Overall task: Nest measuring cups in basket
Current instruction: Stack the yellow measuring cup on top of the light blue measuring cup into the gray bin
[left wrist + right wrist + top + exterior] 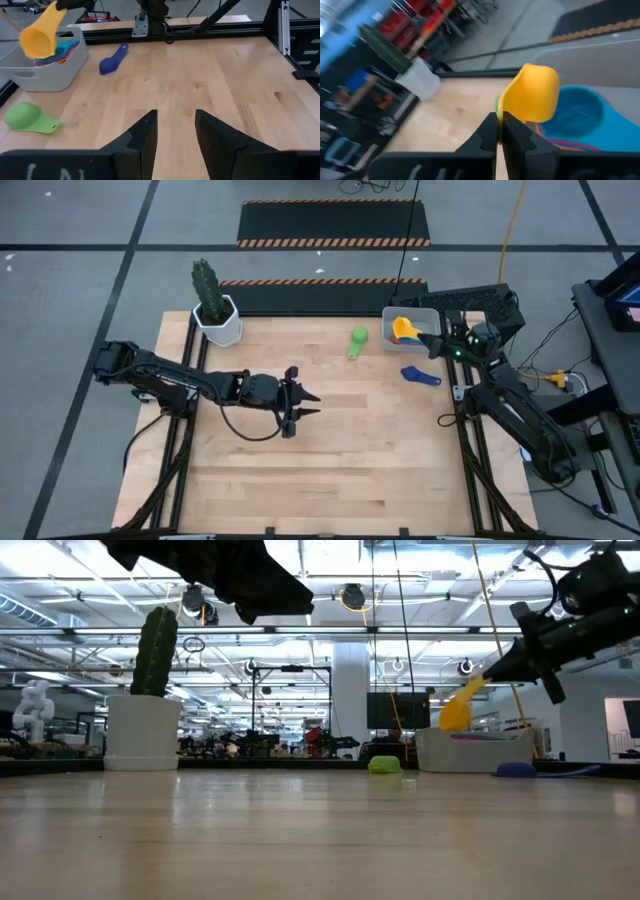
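My right gripper (499, 131) is shut on the yellow measuring cup (532, 94), which it holds in the air above the light grey basket (420, 313) at the table's far right. The basket holds nested cups: a light blue one (575, 116) shows on top, with orange (401, 337) under it. The green cup (358, 342) lies on the table to the left of the basket. The dark blue cup (420, 376) lies on the near side of the basket. My left gripper (175, 131) hovers open over the middle of the table (305, 405), away from all the cups. My right gripper pinches the yellow cup's handle (512, 111) between its two fingers. It comes slanting down from the table's right side. The cup is lifted clear and tilted, with its bowl (455, 714) hanging lower than the fingers, over the basket (475, 750).
A white hexagonal pot with a cactus (215, 315) stands at the far left corner. The wooden table top (350, 450) is bare across its middle and near half. Black frame rails run along both side edges.
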`<state>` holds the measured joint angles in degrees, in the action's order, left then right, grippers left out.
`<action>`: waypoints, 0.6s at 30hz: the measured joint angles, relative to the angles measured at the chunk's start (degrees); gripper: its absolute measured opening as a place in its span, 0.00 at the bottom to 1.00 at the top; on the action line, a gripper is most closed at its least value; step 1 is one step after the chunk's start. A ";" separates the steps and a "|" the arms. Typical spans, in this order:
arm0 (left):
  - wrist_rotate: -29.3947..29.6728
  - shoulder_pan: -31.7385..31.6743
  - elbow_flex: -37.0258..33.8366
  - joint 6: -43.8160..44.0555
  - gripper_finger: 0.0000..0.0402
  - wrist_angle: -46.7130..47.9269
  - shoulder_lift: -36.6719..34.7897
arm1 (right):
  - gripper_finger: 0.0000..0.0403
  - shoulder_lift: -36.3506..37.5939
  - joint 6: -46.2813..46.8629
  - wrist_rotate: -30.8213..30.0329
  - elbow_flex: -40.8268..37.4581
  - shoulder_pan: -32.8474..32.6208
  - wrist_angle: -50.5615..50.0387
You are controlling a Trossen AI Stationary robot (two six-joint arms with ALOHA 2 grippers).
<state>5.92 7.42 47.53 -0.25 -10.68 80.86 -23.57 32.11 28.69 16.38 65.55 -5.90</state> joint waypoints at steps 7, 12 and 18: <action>-3.11 0.00 0.00 -0.07 0.34 0.27 0.00 | 0.01 0.06 7.27 1.63 -7.68 3.12 13.05; -3.35 0.01 -0.01 -1.11 0.34 1.15 0.00 | 0.02 0.06 8.20 3.05 -8.85 5.15 14.72; -3.34 0.01 -0.01 -2.17 0.34 2.24 0.00 | 0.03 0.06 9.21 3.01 -8.85 8.93 14.49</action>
<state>2.58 7.43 47.52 -2.42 -8.44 80.86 -23.51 41.32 31.70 7.53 74.48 8.59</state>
